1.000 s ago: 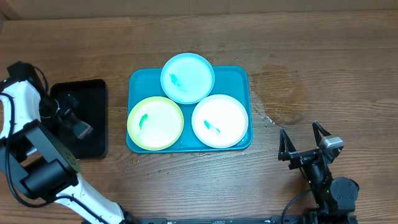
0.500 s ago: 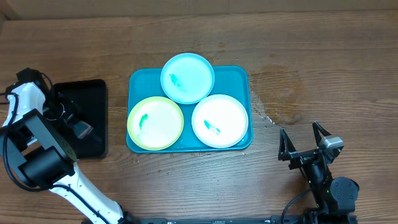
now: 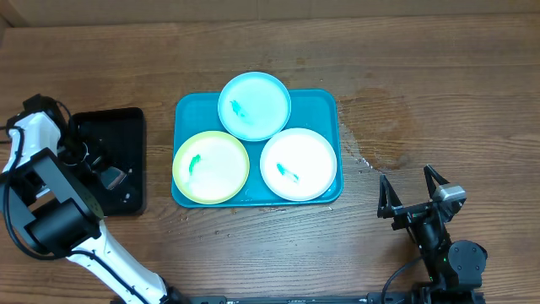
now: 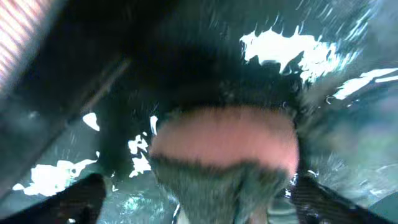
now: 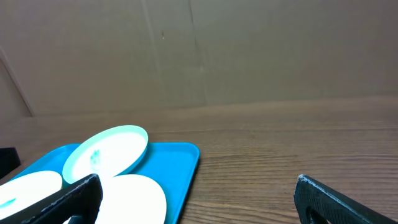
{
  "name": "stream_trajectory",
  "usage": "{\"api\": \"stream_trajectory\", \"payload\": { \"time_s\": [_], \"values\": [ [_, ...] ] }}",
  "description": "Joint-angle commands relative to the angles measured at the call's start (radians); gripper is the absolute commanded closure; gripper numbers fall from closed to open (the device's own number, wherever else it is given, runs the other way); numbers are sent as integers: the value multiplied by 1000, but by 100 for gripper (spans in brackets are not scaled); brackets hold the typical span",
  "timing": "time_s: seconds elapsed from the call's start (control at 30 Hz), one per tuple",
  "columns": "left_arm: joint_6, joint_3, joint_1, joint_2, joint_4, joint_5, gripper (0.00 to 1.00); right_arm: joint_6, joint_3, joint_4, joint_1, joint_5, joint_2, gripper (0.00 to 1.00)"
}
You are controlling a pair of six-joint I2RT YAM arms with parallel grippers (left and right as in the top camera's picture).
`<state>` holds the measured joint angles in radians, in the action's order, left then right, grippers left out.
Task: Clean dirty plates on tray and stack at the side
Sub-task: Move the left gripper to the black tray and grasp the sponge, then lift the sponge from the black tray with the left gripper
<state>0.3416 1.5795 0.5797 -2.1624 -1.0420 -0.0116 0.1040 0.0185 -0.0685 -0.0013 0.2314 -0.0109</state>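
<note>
Three teal-smeared plates (image 3: pixel 298 165) on tray (image 3: pixel 326 102)

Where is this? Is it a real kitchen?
Probably a robot practice lab, not a kitchen: robot arms at a wooden table, a cardboard wall behind, smeared plates on a turquoise tray.

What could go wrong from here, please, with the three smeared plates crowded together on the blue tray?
The light blue plate looks tilted, overlapping the yellow-green plate and white plate; wiping or lifting either could tip it.
The black tray looks wet where the left gripper works, so drips may reach the table.
The open right gripper holds nothing, so the tray might slide under wiping.
</note>
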Motion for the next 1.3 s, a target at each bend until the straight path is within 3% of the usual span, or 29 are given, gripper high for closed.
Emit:
{"api": "stream_trajectory", "payload": {
  "time_s": [0.0,0.1,0.17,0.2,0.27,0.37,0.47,0.5,0.53,0.57,0.6,0.87,0.9,0.97,1.07,1.13,1.27],
  "values": [
    [-5,-1,-10,-41,-51,58,0,-7,-10,6,-6,-6,8,0],
    [-5,-1,-13,-41,-88,64,0,-7,-10,6,-6,-6,8,0],
    [-5,-1,-13,-41,-105,64,7,-7,-10,6,-6,-6,8,0],
    [-5,-1,-13,-41,-109,64,16,-7,-10,6,-6,-6,8,0],
    [-5,-1,-13,-41,-114,64,43,-7,-10,6,-6,-6,8,0],
    [-5,-1,-13,-41,-121,64,96,-7,-10,6,-6,-6,8,0],
    [-5,-1,-13,-41,-114,61,96,-7,-10,6,-6,-6,8,0],
    [-5,-1,-13,-41,-106,60,88,-7,-10,6,-6,-6,8,0],
    [-5,-1,-13,-41,-94,56,54,-7,-10,6,-6,-6,8,0],
    [-5,-1,-13,-41,-81,56,4,-7,-10,6,-6,-6,8,0],
    [-5,-1,-13,-41,-62,56,0,-7,-10,6,-6,-6,8,0],
    [-6,-1,-13,-41,30,53,0,-7,-10,6,-6,-6,8,0],
    [-10,-1,-13,-41,31,47,7,-7,-10,6,-6,-6,8,0],
    [-16,2,-13,-41,30,19,34,-7,-10,6,-6,-6,8,0],
    [-17,18,-12,-40,23,-7,65,-7,-10,6,-6,-6,8,0],
    [-18,35,-11,-40,7,-17,93,-7,-10,6,-6,-6,8,0],
    [-29,111,-11,-40,-71,-22,96,-7,-10,6,-6,-6,8,0]
  ]
}}
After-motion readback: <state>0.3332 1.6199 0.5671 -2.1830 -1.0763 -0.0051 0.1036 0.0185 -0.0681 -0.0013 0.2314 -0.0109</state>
